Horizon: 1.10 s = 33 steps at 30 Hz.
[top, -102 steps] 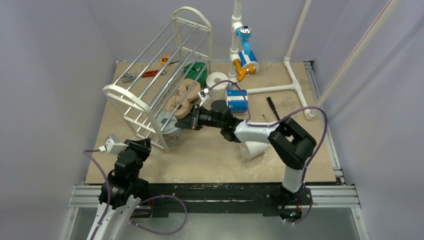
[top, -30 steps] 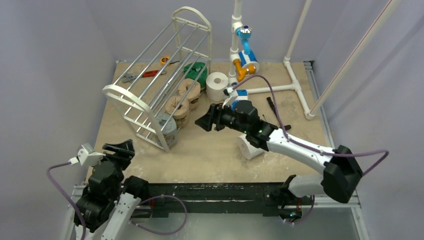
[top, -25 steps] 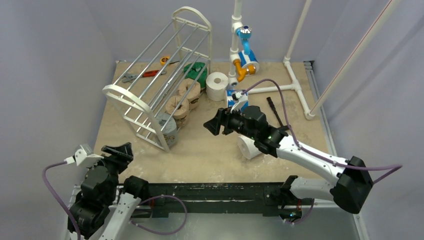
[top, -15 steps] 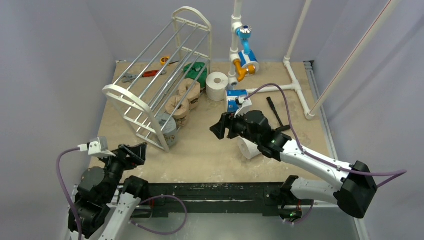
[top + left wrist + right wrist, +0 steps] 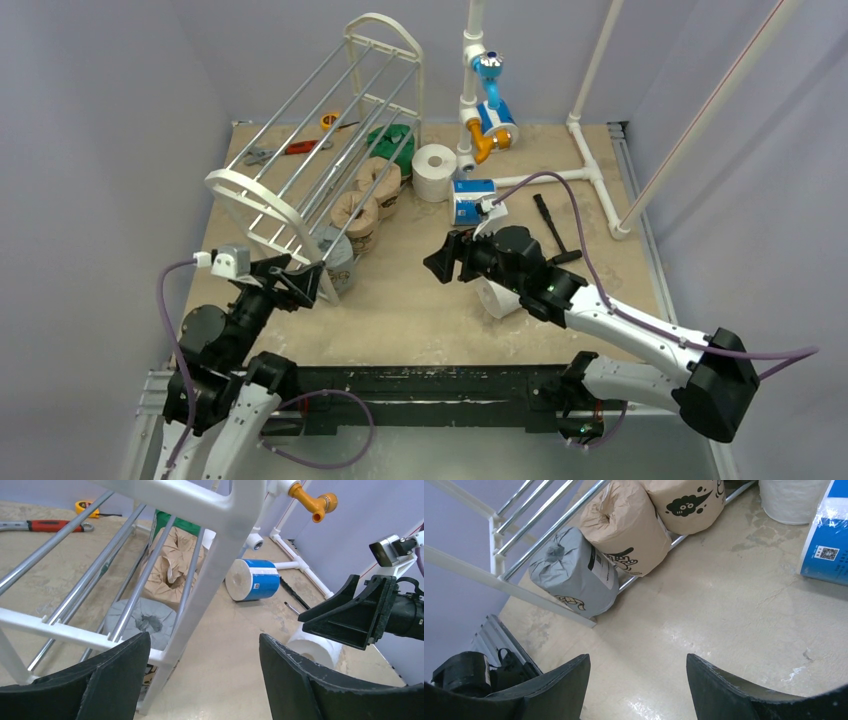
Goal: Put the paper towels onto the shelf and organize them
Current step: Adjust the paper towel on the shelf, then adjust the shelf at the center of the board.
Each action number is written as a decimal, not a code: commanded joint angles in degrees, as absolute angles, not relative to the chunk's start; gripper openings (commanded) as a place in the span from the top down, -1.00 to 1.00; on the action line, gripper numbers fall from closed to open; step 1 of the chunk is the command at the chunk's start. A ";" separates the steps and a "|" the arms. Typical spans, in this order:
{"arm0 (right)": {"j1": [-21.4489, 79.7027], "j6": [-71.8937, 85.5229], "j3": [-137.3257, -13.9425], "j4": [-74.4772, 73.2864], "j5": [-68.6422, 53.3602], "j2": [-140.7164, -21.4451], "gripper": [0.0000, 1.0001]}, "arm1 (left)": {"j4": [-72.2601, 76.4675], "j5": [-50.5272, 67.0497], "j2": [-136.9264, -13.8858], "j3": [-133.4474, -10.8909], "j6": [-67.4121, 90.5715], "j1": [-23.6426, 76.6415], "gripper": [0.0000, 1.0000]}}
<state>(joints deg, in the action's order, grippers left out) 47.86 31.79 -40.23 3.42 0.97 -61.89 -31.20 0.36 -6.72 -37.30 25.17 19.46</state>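
Observation:
The white-framed shelf point(image 5: 262, 205) point(image 5: 220, 555) stands slanted across the table's left half. Along its lower rods lie a green roll point(image 5: 392, 140), two tan rolls point(image 5: 378, 180) point(image 5: 629, 525) and a grey roll point(image 5: 338, 262) point(image 5: 142, 622) point(image 5: 574, 572). Loose on the table are an upright white roll point(image 5: 434, 172), a blue-white roll point(image 5: 473, 200) point(image 5: 252, 579) and a white roll point(image 5: 497, 297) point(image 5: 315, 647) under the right arm. My left gripper point(image 5: 300, 280) point(image 5: 204, 637) is open and empty beside the shelf's near end frame. My right gripper point(image 5: 440, 262) point(image 5: 638, 657) hangs open and empty over bare table.
A white pipe frame with blue and orange fittings point(image 5: 487, 110) stands at the back. A red-handled tool point(image 5: 300, 147), a yellow tape measure point(image 5: 329, 120) and a black tool point(image 5: 545, 215) lie on the table.
The left arm swung forward and right to the shelf's near end frame, its jaws opening wider. The right arm drew back from the shelf toward the table's middle.

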 commanded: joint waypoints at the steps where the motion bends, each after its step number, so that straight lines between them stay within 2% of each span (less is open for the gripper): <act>1: 47.66 30.24 -40.17 4.22 2.19 -59.90 -0.41 | -22.37 2.13 -8.31 -35.27 22.07 19.11 -0.52; 11: 47.69 29.71 -40.08 4.13 3.93 -59.02 -0.40 | -17.27 0.49 -13.49 -32.64 24.32 19.16 -0.21; 17: 47.70 29.75 -39.90 3.38 6.20 -57.81 -0.40 | -17.89 0.18 -14.68 -33.34 23.45 19.16 0.03; 29: 47.72 30.06 -40.08 3.16 7.46 -58.00 -0.39 | -22.86 -4.97 -12.00 -34.55 21.38 19.16 0.33; 33: 47.71 30.06 -40.18 2.90 7.72 -57.88 -0.39 | -22.56 -5.15 -12.00 -34.45 21.59 19.16 0.35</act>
<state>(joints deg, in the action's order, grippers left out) 47.86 30.59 -40.10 3.22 6.04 -58.46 -22.50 -3.01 -12.49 -32.67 22.90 19.46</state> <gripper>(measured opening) 0.698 0.320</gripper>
